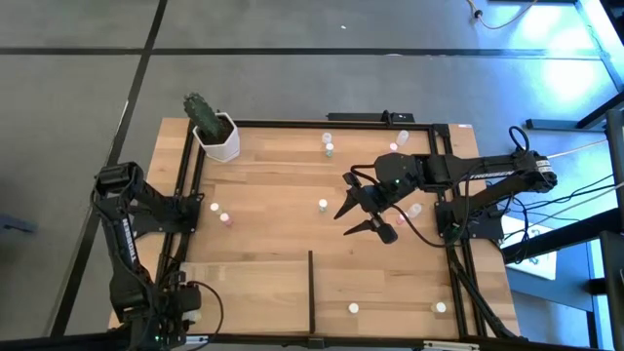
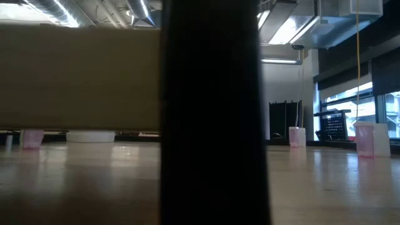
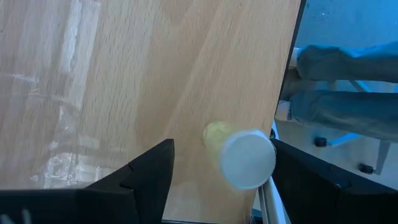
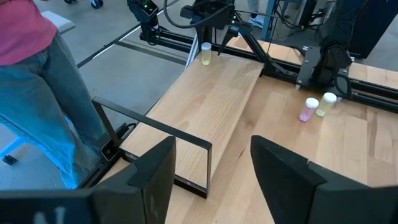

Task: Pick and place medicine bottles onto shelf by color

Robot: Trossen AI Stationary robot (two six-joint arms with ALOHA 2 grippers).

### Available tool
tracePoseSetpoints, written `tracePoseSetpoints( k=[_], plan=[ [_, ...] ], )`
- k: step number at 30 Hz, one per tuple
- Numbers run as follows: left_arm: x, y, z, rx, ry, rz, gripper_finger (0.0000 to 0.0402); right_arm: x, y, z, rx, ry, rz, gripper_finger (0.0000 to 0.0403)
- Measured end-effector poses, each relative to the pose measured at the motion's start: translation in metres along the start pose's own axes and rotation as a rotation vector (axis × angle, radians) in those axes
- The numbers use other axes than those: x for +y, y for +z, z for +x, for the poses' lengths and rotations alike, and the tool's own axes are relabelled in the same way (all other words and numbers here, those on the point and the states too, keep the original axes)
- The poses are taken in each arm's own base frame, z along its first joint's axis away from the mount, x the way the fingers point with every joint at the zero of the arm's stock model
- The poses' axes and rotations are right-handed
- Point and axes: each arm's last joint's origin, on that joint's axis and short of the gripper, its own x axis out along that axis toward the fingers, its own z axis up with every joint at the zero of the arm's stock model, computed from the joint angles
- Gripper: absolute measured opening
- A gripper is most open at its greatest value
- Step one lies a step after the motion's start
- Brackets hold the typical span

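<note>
— Where is the pot (image 1: 216,136) sitting?
— At the table's (image 1: 273,195) upper left.
— And the shelf (image 1: 249,292)?
— It's lying lower left, the divider (image 1: 311,291) standing along its right edge, two bottles (image 1: 354,308) standing lower right.

High view overhead; low view table-level; wrist views close, oblique.

We can't make out any readable text here, tbh. No labels, brand names or numbers show on the medicine bottles (image 4: 207,53), and the white-capped one between the left claw (image 3: 214,168) fingers is plain too. Nothing is printed on the counter (image 1: 292,195) or the shelf (image 1: 244,292) either, and the room behind gives us no signs.
</note>
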Motion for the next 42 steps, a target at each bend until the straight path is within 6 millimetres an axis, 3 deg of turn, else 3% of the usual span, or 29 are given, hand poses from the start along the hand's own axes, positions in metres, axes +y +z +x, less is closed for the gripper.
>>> tracePoseSetpoints(
  k=[16, 26, 34, 42],
  plan=[
    [0.005, 0.005, -0.019, 0.025, -0.054, -0.04, 0.0249, 0.0, 0.0, 0.0, 0.0, 0.001, 0.0, 0.021],
    [0.018, 0.016, -0.051, -0.014, -0.144, -0.096, 0.025, 0.0, 0.0, 0.0, 0.0, 0.0, 0.0, 0.021],
    [0.037, 0.046, -0.076, -0.224, -0.176, -0.125, 0.025, 0.0, 0.0, 0.0, 0.0, 0.001, 0.0, 0.021],
    [0.065, 0.088, -0.085, -0.263, -0.063, -0.092, 0.025, 0.0, 0.0, 0.0, 0.0, 0.0, 0.0, 0.021]
  ],
)
